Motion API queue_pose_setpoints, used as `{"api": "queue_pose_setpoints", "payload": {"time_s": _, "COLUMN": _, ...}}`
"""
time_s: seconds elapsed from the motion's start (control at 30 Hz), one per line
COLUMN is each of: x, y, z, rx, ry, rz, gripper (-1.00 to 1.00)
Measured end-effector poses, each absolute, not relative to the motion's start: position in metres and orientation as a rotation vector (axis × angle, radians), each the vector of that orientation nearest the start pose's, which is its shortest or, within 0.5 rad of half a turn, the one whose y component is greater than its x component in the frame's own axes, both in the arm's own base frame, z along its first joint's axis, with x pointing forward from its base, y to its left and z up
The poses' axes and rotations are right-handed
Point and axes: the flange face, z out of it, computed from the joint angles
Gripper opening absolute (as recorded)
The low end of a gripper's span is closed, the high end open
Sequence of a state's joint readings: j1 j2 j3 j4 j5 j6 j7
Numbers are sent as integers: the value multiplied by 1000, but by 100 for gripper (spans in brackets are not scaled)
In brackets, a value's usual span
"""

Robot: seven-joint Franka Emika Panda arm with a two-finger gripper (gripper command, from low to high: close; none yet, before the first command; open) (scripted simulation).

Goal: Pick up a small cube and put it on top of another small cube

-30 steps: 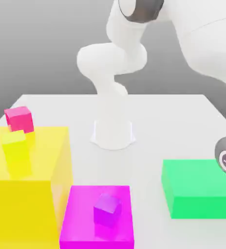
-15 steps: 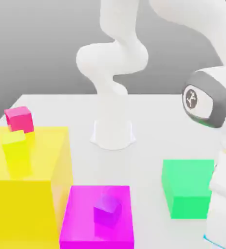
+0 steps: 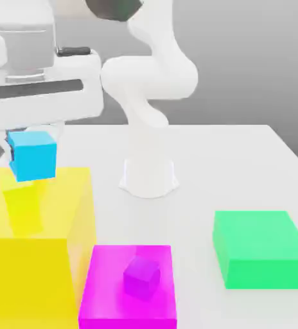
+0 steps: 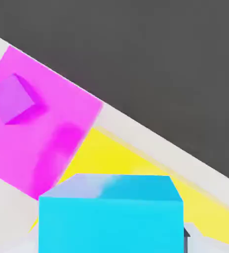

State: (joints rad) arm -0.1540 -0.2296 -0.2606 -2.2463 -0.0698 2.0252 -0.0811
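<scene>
Carrying step: pincer pinches the cyan-blue cube, held in air just above the small yellow cube on the big yellow block. Next move likely needs centring, lowering, then release.

Cyan cube over yellow block

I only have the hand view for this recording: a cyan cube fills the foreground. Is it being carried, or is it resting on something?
Observer: Carried. In the exterior view the gripper holds the small cube in the air.
Operator: What lies under it?
Observer: A small yellow cube on the big yellow block, just below it.
Operator: Anything out of my frame?
Observer: A green block sits at the exterior view's right.
</scene>
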Motion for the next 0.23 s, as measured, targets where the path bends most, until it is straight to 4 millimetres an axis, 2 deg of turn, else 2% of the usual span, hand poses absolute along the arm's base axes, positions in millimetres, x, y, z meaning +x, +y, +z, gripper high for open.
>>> {"api": "queue_pose_setpoints", "payload": {"time_s": 0.1, "x": 428, "y": -211, "z": 422, "rx": -3101, "ry": 482, "rz": 1, "gripper": -100}}
{"api": "queue_pose_setpoints", "payload": {"time_s": 0.13, "x": 427, "y": -211, "z": 409, "rx": -3100, "ry": 484, "rz": 1, "gripper": 100}}
{"api": "queue_pose_setpoints", "payload": {"time_s": 0.23, "x": 427, "y": -211, "z": 409, "rx": -3100, "ry": 484, "rz": 1, "gripper": 100}}
